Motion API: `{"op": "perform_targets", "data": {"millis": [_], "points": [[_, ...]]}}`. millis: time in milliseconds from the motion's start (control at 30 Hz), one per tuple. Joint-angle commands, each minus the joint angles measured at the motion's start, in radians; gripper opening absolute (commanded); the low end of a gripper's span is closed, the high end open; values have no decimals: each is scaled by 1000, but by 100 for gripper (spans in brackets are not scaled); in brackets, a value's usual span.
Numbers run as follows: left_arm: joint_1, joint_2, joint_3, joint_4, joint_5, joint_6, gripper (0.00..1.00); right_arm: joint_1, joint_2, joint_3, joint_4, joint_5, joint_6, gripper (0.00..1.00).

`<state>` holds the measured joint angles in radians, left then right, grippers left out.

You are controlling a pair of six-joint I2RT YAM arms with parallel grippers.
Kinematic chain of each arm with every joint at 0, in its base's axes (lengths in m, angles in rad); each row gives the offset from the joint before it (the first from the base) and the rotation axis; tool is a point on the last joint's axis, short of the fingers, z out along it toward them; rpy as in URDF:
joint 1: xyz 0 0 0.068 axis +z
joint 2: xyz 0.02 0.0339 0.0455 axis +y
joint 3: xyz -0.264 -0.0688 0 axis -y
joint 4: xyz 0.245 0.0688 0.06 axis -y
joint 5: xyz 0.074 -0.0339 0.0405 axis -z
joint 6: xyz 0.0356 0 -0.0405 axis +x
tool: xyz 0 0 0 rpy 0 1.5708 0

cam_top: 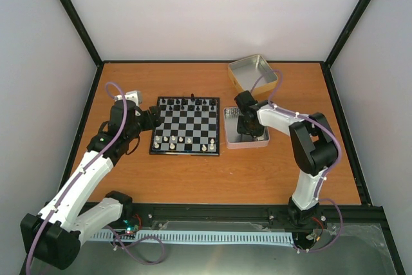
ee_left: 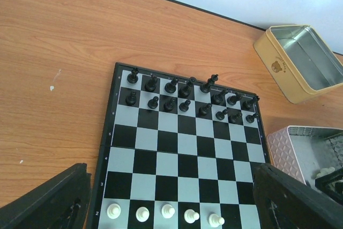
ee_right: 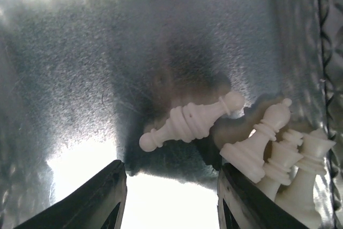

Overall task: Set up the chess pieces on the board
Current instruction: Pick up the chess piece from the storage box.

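right tool (ee_right: 170, 189) spread empty over chess pieces (ee_right: 187, 122) in the tin (ee_right: 80, 52); left tool (ee_left: 171, 202) likewise beside board (ee_left: 182, 148).

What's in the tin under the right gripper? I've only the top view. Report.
Observer: A white piece lies on its side on the floor of the tin, under the open right gripper.
Operator: List the rest.
Observer: A cluster of at least three more is bunched by the tin's wall, beside one finger.
Operator: Check the left gripper.
Observer: The left gripper is open and empty.
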<state>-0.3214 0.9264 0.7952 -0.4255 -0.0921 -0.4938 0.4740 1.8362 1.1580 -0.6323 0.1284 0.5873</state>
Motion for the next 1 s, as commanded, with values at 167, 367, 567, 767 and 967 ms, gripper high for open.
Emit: {"op": "perform_targets", "data": {"millis": [167,367,567,767,967], "points": [[4,-6,4,22,8,6,84,-19,58,52,58,56,29,45],[4,-6,1,22,8,6,84,-28,88,81,72,60,22,45],[4,-10,0,21,9,6,84,-32,99,91,66,65,19,34],[4,-9,-2,25,12,3,84,-32,93,80,39,73,28,17],[4,-1,-2,34,24,4,84,-32,38,51,115,59,-14,14]]}}
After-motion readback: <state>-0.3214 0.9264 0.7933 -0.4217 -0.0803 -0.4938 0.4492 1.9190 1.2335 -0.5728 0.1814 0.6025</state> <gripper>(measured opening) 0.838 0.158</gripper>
